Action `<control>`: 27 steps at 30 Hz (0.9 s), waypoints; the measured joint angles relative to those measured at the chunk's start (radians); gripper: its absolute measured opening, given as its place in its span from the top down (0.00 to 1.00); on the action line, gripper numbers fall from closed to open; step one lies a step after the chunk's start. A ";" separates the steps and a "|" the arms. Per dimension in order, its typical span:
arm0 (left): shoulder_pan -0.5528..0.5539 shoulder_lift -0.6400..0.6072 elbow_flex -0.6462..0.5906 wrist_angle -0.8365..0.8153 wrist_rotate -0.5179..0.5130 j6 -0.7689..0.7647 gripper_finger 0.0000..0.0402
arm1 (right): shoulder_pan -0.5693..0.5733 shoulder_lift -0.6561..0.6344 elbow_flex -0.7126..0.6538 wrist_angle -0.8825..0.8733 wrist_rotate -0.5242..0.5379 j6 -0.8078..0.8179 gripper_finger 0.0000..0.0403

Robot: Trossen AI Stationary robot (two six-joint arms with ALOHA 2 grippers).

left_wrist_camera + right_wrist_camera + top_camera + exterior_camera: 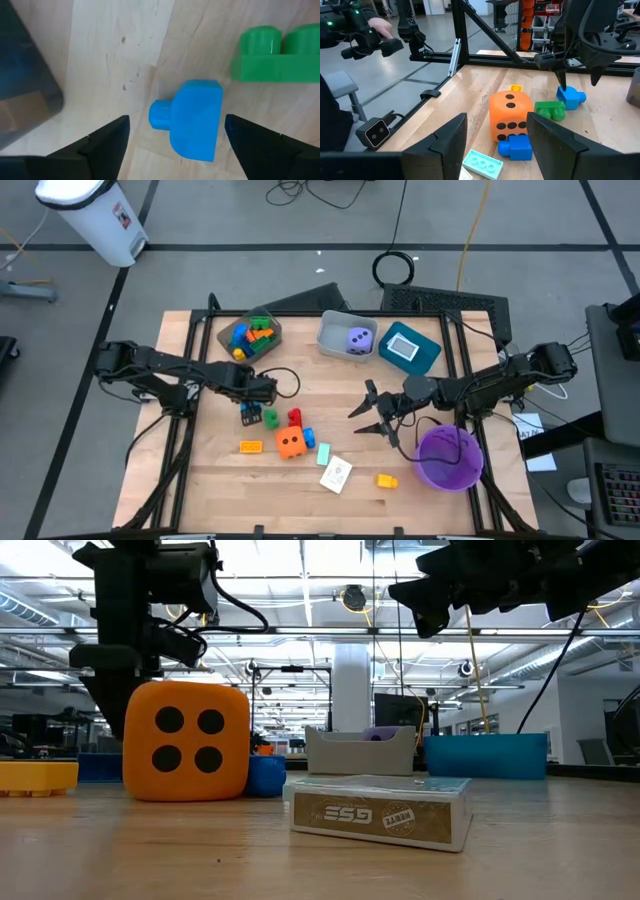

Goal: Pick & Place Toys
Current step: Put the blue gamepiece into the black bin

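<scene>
A: So, what does the toy under the left gripper (172, 137) look like?

B: It is a small blue block (192, 120) of smooth, glossy plastic, with rounded corners and one round stud jutting from its side. It lies on pale, grained wood table (115, 55).

A: Where is it relative to the fingers?

B: Between them. The two dark fingers stand wide apart, one on each side of the block, and neither touches it. A green block (277, 57) with two round studs lies just beside it.

A: And the other arm?

B: The right gripper (375, 415) hangs above the table's middle, fingers parted and holding nothing, near the purple round bowl (450, 458).

A: Anything else nearby?

B: An orange die (291, 443) with black dots sits near the blue block. A purple die (358, 340) rests in the grey bin (330, 338).
</scene>
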 joint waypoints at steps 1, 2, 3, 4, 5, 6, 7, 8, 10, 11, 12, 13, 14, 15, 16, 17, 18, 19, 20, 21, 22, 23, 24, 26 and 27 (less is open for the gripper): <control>0.002 0.000 0.000 0.000 0.001 0.008 0.17 | 0.000 0.000 0.000 0.000 0.000 0.000 0.51; 0.003 0.000 0.000 -0.001 0.001 0.017 0.16 | 0.000 0.000 0.000 0.000 0.000 0.000 0.51; 0.004 0.000 -0.002 0.001 0.002 0.025 0.15 | 0.000 0.000 0.000 0.000 0.000 0.000 0.51; 0.006 0.000 -0.009 0.006 0.003 0.031 0.15 | 0.000 0.000 0.000 0.000 0.000 0.000 0.51; 0.009 0.000 -0.019 0.012 0.007 0.032 0.14 | 0.000 0.000 0.000 0.000 0.000 0.001 0.51; 0.014 0.000 -0.032 0.018 0.014 0.032 0.14 | 0.000 0.000 0.000 0.000 0.000 0.006 0.51; 0.019 0.000 -0.049 0.027 0.024 0.032 0.15 | 0.000 0.000 0.000 0.000 0.000 0.013 0.51; 0.022 0.000 -0.065 0.038 0.034 0.031 0.15 | 0.000 0.000 0.000 0.000 0.000 0.021 0.51; 0.030 0.000 -0.092 0.056 0.041 0.032 0.15 | 0.000 0.000 0.000 0.000 0.000 0.025 0.51; 0.032 0.001 -0.103 0.067 0.043 0.031 0.16 | 0.000 0.000 0.000 0.000 0.000 0.025 0.51; 0.035 0.001 -0.112 0.081 0.043 0.031 0.16 | 0.000 0.000 0.000 0.000 0.000 0.025 0.51; 0.038 0.001 -0.121 0.100 0.044 0.031 0.16 | 0.000 0.000 0.000 0.000 0.000 0.025 0.51; 0.039 0.001 -0.131 0.118 0.044 0.032 0.16 | 0.000 0.000 0.000 0.000 0.000 0.025 0.51; 0.042 0.001 -0.139 0.134 0.044 0.038 0.15 | 0.000 0.000 0.000 0.000 0.000 0.025 0.51; 0.042 0.001 -0.146 0.144 0.044 0.046 0.15 | 0.000 0.000 0.000 0.000 0.000 0.025 0.51; 0.043 0.001 -0.152 0.153 0.044 0.054 0.15 | 0.000 0.000 0.000 0.000 0.000 0.025 0.51; 0.045 0.001 -0.160 0.166 0.044 0.063 0.15 | 0.000 0.000 0.000 0.000 0.001 0.025 0.51; 0.048 0.001 -0.167 0.175 0.044 0.070 0.15 | 0.000 0.000 0.000 0.000 0.000 0.025 0.51; 0.050 0.001 -0.172 0.185 0.047 0.073 0.15 | 0.000 0.000 0.000 0.000 0.000 0.025 0.51; 0.055 0.001 -0.176 0.191 0.047 0.073 0.16 | 0.000 0.000 0.000 0.000 0.001 0.025 0.51; 0.059 0.001 -0.182 0.196 0.047 0.073 0.16 | 0.000 0.000 0.000 0.000 0.001 0.025 0.51; 0.062 0.001 -0.186 0.199 0.047 0.073 0.17 | 0.000 0.000 0.000 0.000 0.001 0.025 0.51; 0.066 0.001 -0.191 0.203 0.047 0.076 0.18 | 0.000 0.000 0.000 0.000 0.001 0.025 0.51; 0.071 0.000 -0.197 0.213 0.048 0.077 0.21 | 0.000 0.000 0.000 0.001 0.001 0.025 0.51; 0.073 0.000 -0.198 0.214 0.048 0.077 0.22 | 0.000 0.000 0.000 0.000 0.001 0.025 0.51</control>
